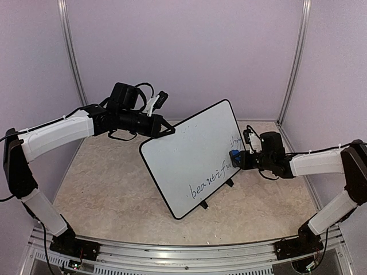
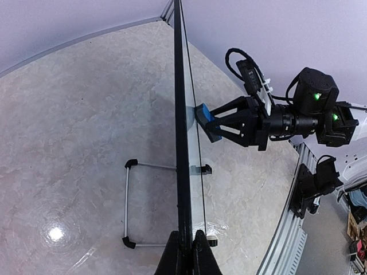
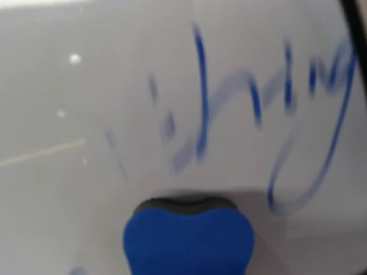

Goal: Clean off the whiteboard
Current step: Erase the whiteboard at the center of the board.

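Whiteboard (image 1: 189,152) standing tilted on the surface (image 1: 109,183), its upper edge pinched in the closed left claw (image 1: 166,129), while the right claw (image 1: 237,159), clamped on a blue eraser (image 3: 189,240), presses it against the board face directly ahead, writing (image 1: 209,182) just beside its tip.

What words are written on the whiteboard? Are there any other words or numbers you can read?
"beautif..." in blue handwriting on the whiteboard; its end is behind the blue eraser.
A second blue word by the eraser on the whiteboard: smeared and blurred, maybe "thing", not sure.
No other words, labels or numbers are readable.
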{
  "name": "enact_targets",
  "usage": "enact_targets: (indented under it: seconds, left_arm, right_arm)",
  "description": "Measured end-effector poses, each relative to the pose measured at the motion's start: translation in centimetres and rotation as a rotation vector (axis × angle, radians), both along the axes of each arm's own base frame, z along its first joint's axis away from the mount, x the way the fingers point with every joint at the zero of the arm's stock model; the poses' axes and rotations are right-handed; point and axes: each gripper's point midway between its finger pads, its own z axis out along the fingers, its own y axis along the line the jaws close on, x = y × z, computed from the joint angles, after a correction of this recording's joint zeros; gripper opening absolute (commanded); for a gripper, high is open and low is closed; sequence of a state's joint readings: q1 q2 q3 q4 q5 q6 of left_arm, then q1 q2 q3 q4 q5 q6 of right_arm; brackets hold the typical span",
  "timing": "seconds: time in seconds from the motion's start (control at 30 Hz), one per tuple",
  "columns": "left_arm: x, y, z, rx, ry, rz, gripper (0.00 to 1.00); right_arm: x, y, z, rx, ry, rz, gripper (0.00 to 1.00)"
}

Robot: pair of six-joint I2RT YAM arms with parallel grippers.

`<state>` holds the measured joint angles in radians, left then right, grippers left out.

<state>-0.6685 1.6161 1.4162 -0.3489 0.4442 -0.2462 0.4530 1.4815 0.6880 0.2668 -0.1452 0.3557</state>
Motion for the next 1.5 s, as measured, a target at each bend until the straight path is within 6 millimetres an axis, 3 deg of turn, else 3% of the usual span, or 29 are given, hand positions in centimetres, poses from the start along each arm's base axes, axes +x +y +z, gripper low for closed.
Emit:
enact_targets:
  seconds: [0.1,0.33,0.43,0.63,0.73,0.9,1.2,1.4,1.5]
  left_arm:
    - [0.0,0.0,0.0,0.000,0.002,0.001,0.00]
    - [0.0,-0.1,0.0,-0.001,-0.001,-0.003,0.00]
    - [0.0,0.0,0.0,0.000,-0.001,0.000,0.00]
    - [0.1,0.1,-0.1,0.002,0.006,0.014,0.00]
    - [0.1,0.1,-0.1,0.002,0.005,0.016,0.00]
    - [0.1,0.1,-0.1,0.002,0.005,0.016,0.00]
    - [0.1,0.0,0.0,-0.001,0.005,0.010,0.00]
    - [0.0,-0.1,0.0,-0.001,0.000,0.004,0.00]
    - [0.0,-0.1,0.0,-0.001,0.000,0.004,0.00]
  right_arm:
    - [-1.1,-0.3,-1.5,-0.002,0.039,0.006,0.29]
    - [-1.3,-0.3,-1.3,0.000,0.044,0.008,0.29]
    - [-0.5,0.0,-0.4,0.003,0.034,0.006,0.29]
    - [2.4,1.3,3.4,0.031,-0.048,0.003,0.29]
    - [2.9,1.4,4.0,0.032,-0.063,-0.001,0.29]
    - [2.8,1.2,3.6,0.029,-0.067,-0.007,0.29]
    - [-0.1,-1.4,-1.4,-0.033,0.034,-0.042,0.29]
    - [0.2,-1.8,-1.1,-0.034,0.032,-0.053,0.29]
    - [1.1,-1.6,0.1,-0.028,0.010,-0.054,0.29]
